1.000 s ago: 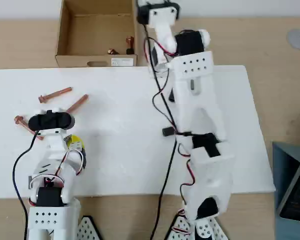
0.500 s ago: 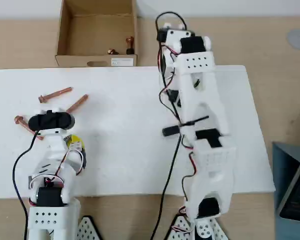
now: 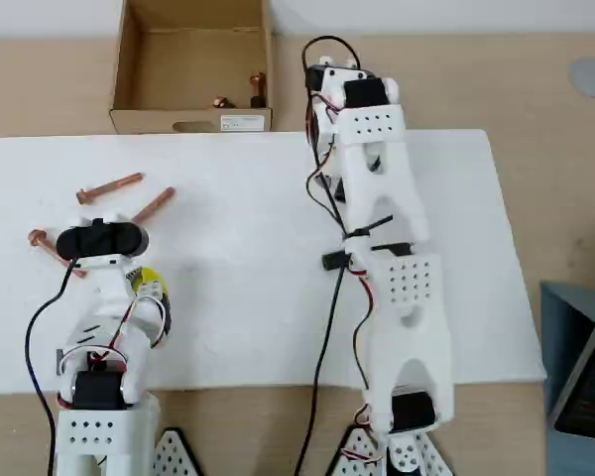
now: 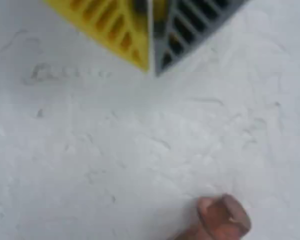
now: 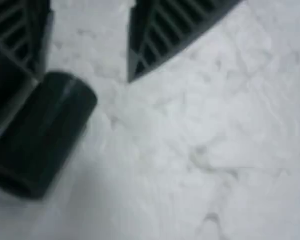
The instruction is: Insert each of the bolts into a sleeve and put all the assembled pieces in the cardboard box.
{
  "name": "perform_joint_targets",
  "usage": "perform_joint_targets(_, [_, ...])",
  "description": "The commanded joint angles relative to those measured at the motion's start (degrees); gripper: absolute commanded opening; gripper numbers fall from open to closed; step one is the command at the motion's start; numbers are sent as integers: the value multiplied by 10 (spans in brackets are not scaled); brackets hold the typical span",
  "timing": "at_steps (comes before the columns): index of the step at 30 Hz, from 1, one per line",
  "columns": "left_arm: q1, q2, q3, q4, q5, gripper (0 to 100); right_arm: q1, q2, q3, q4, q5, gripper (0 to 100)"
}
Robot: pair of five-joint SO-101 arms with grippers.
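Bolts (image 3: 110, 186), three copper ones, lie loose on the white mat (image 3: 238, 297) over the desk (image 3: 545, 99), beside the left gripper (image 4: 151, 67), whose fingers are pressed together on nothing. Assembled pieces (image 3: 240, 97) sit in a corner of the cardboard box (image 3: 159, 122). Within the last second the right arm has drawn back from that box to the mat. The right gripper (image 5: 87, 70) now hangs with fingers spread wide over a dark sleeve (image 5: 37, 135), not gripping it, so the next pairing likely begins here. The box's white label (image 3: 243, 122) is too small to read.
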Motion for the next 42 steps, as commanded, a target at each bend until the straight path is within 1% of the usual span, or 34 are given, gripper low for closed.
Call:
perform_joint_targets(1, [-6,-4,-1,-6,-3,3,11,11,-51,3,-2,131])
perform_joint_targets(11, [-6,-4,-1,-6,-3,3,13,32,-62,3,-2,132])
perform_joint_targets(18, [-6,-4,-1,-6,-3,3,34,31,-60,11,-1,132])
perform_joint_targets(42, [-6,-4,-1,-6,-3,3,32,79,-36,8,-4,128])
